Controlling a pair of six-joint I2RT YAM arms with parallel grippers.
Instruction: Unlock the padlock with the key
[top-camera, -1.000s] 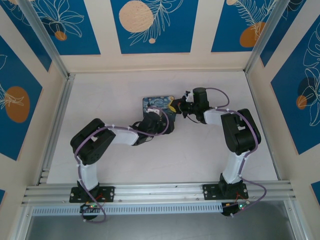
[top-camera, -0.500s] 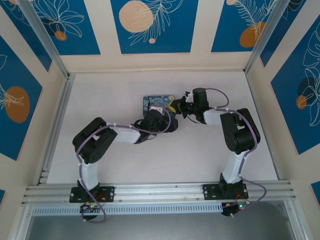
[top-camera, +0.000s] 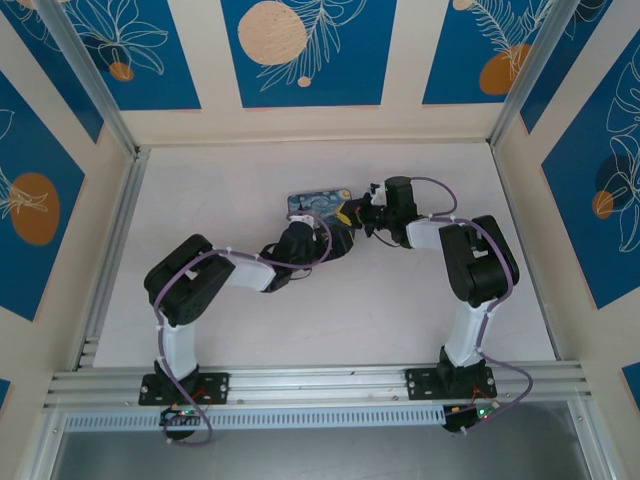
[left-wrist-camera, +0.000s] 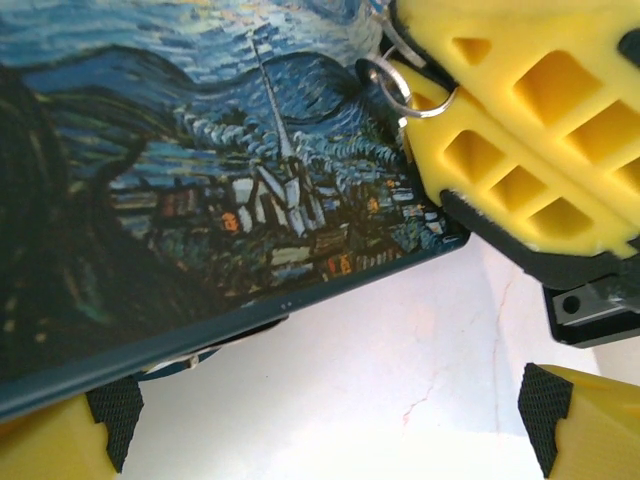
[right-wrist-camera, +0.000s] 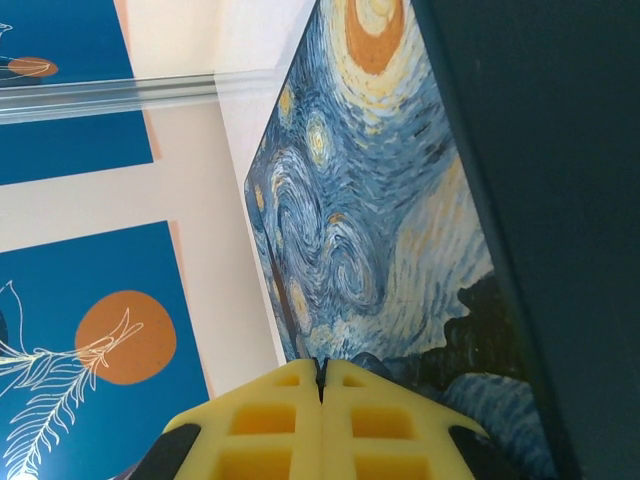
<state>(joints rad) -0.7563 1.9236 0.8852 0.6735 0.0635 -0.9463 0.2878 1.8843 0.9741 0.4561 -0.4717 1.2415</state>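
My right gripper (left-wrist-camera: 405, 110) is shut, its yellow fingers (left-wrist-camera: 520, 130) pressed together at the right end of the dark-blue swirl-painted tin (left-wrist-camera: 200, 200). A small wire ring and a thin grey sliver, the key (left-wrist-camera: 398, 85), stick out between those fingers against the tin's corner. My left gripper (left-wrist-camera: 330, 430) is open just in front of the tin's near edge, and its left finger (left-wrist-camera: 60, 440) sits under that raised edge. The padlock is hidden. In the top view the right gripper (top-camera: 347, 212) and left gripper (top-camera: 325, 236) meet at the tin (top-camera: 315, 201).
The tin's near edge is tipped up off the white table (left-wrist-camera: 400, 350), with shadow and a small silvery bit (left-wrist-camera: 190, 360) beneath it. Blue-and-cream walls (top-camera: 300, 50) and aluminium rails (top-camera: 110, 240) enclose the table. Bare table lies left, right and in front of the arms.
The left gripper has pushed slightly forward at the tin, and the tin now looks tipped up and narrower from above. The right arm has stayed still.
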